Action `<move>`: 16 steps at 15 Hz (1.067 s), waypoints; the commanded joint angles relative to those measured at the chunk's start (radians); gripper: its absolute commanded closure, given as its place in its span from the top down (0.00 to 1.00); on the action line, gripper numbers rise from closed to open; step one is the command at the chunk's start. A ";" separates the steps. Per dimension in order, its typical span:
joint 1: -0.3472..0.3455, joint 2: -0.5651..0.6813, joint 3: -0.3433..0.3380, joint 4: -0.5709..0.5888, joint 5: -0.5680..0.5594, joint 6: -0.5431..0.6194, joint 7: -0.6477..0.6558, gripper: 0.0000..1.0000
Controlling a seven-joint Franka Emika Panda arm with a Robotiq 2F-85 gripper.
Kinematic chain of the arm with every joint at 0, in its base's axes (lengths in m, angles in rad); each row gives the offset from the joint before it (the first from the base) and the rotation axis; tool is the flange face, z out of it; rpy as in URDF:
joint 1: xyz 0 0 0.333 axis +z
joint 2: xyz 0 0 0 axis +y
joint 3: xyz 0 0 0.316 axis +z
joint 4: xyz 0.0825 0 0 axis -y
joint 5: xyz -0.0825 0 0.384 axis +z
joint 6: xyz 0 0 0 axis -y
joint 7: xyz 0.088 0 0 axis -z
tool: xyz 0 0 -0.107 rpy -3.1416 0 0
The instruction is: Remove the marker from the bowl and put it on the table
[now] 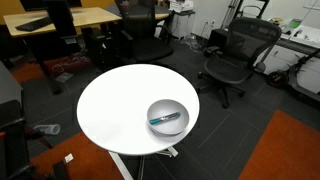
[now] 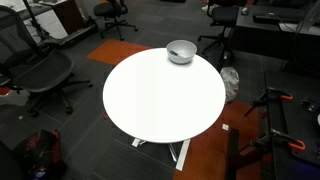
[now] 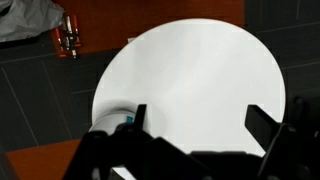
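The grey metallic bowl (image 1: 167,116) sits near the edge of the round white table (image 1: 115,105). The teal-blue marker (image 1: 165,118) lies inside it. In an exterior view the bowl (image 2: 181,51) is at the table's (image 2: 160,105) far edge, and the marker can be made out there. In the wrist view my gripper (image 3: 198,108) is open and empty, high above the table (image 3: 190,60). Its left finger covers most of the bowl (image 3: 108,116). A bit of the marker (image 3: 127,124) shows beside that finger. One exterior view shows the arm.
Black office chairs (image 1: 232,55) (image 2: 40,72) stand around the table. Wooden desks (image 1: 60,20) are at the back. Orange carpet patches (image 1: 285,150) lie on the dark floor. A small object (image 3: 68,36) stands on the floor near the table.
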 commanded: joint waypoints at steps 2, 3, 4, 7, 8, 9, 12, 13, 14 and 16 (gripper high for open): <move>-0.004 0.001 0.003 0.002 0.001 -0.002 -0.001 1.00; -0.004 0.001 0.003 0.002 0.001 -0.002 -0.001 1.00; -0.004 0.001 0.003 0.002 0.001 -0.002 -0.001 1.00; -0.004 0.001 0.003 0.002 0.001 -0.002 -0.001 1.00; -0.004 0.019 -0.001 0.013 0.001 0.000 -0.010 1.00; -0.006 0.031 -0.003 0.018 -0.001 0.009 -0.008 1.00; -0.020 0.101 -0.013 0.046 -0.004 0.062 0.005 1.00; -0.025 0.130 -0.017 0.057 -0.006 0.081 0.007 1.00; -0.030 0.148 -0.020 0.063 -0.009 0.097 0.012 1.00; -0.037 0.195 -0.033 0.075 0.008 0.145 -0.008 1.00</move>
